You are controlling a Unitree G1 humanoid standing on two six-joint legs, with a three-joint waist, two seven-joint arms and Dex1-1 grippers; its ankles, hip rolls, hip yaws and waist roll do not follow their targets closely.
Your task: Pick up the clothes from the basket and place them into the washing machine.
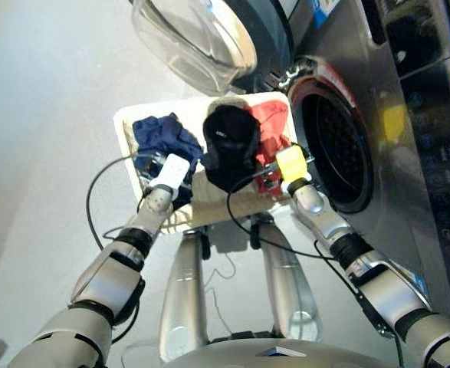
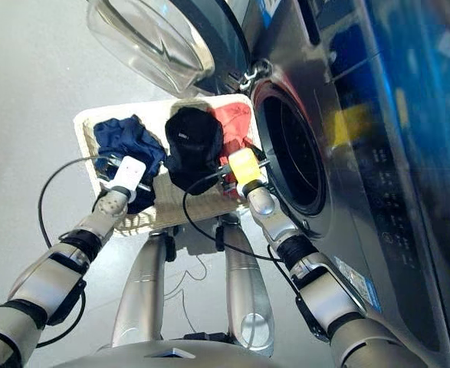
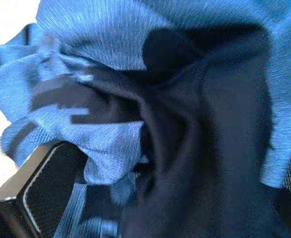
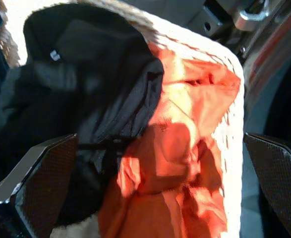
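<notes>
Three garments lie in the cream basket (image 1: 129,126) before the washing machine (image 1: 408,107): left gripper, jaws spread around the navy garment, must close, right gripper open.

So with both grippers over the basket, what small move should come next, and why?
Probably close the left gripper on the navy blue garment: its open fingers straddle that cloth, all three garments lie in the basket, and the washing machine stands open beside it.
</notes>
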